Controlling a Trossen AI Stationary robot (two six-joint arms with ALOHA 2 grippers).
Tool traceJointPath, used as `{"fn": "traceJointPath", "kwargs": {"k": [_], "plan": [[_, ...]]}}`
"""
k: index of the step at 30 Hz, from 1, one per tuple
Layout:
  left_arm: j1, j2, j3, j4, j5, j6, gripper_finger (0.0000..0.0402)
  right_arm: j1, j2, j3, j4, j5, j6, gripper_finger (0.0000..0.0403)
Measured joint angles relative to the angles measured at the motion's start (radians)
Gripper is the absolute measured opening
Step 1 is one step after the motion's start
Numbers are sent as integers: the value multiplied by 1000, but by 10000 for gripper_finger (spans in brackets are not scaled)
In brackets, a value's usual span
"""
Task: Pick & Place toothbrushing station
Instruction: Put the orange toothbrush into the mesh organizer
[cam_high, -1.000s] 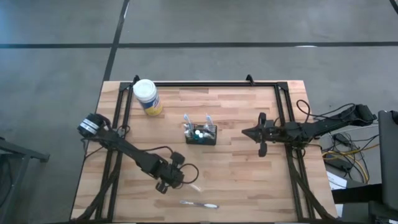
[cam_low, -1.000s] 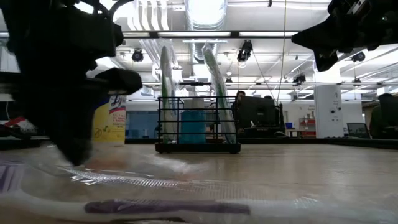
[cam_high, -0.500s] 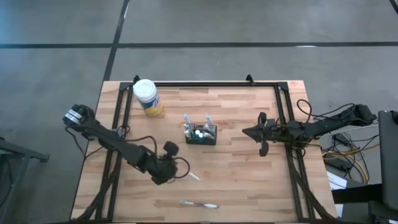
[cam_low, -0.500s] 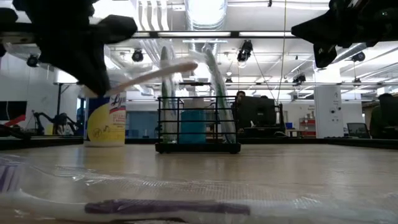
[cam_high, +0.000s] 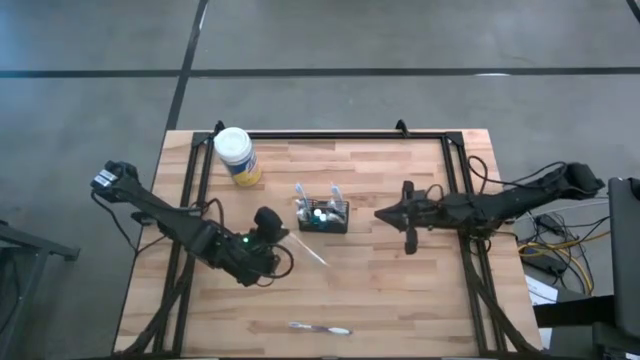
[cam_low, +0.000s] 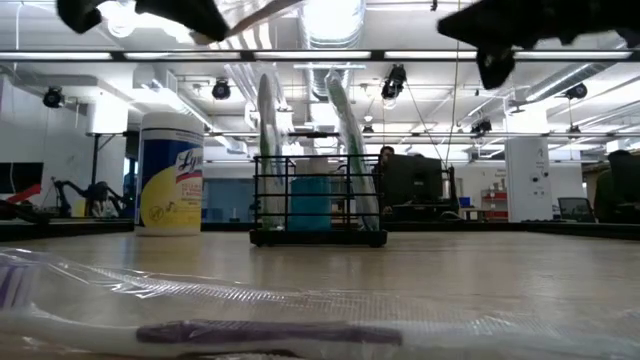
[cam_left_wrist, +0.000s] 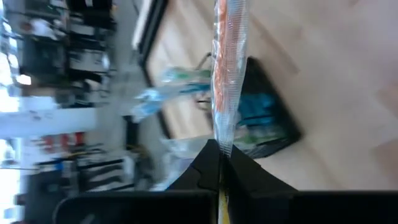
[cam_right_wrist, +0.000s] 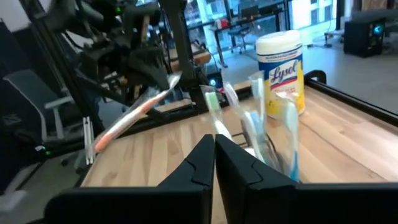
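Observation:
The toothbrushing station (cam_high: 322, 216), a black wire caddy with toothbrushes standing in it, sits on the wooden table's middle; it also shows in the low view (cam_low: 318, 203) and the left wrist view (cam_left_wrist: 268, 124). My left gripper (cam_high: 281, 240) hovers near-left of it, shut on a wrapped toothbrush (cam_high: 308, 253). My right gripper (cam_high: 379, 212) hangs shut and empty to the caddy's right, above the table (cam_right_wrist: 214, 149). My left gripper pinches the wrapped toothbrush by one end (cam_left_wrist: 222, 135) between its two fingers. The brush sticks out past the fingertips, in line with them, slanting toward the caddy's near side. It is lifted clear of the table; the right wrist view shows it in the air (cam_right_wrist: 134, 112).
A white-capped, yellow-labelled wipes jar (cam_high: 237, 155) stands at the far left. A second wrapped toothbrush (cam_high: 320, 328) lies near the table's front edge, close to the low camera (cam_low: 270, 332). A black frame (cam_high: 330, 133) runs along the far edge and both sides.
My left gripper has risen from the table with the wrapped toothbrush and gone toward the caddy, rolling and tipping up as it went; the brush is now lifted clear. My right gripper has gone a little toward the caddy and up.

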Motion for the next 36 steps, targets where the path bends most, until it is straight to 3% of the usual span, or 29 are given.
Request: {"fn": "traceJointPath", "kwargs": {"k": [4, 13, 17, 22, 28, 36], "plan": [[0, 2, 25, 0, -54, 116, 4, 0, 104, 173, -158, -1, -3, 55], [0, 10, 32, 2, -149, 240, 1, -50, 357, 608, -612, -3, -11, 192], [0, 25, 32, 5, -216, 295, 1, -88, 472, 790, -770, -120, -6, 232], [0, 40, 32, 57, -315, 404, 1, -122, 622, 977, -894, -240, -26, 259], [0, 42, 32, 203, -363, 566, 1, -179, 762, 1144, -997, -360, -37, 274], [-2, 42, 32, 264, -412, 672, 1, -225, 834, 1240, -1022, -475, -52, 276]]}}
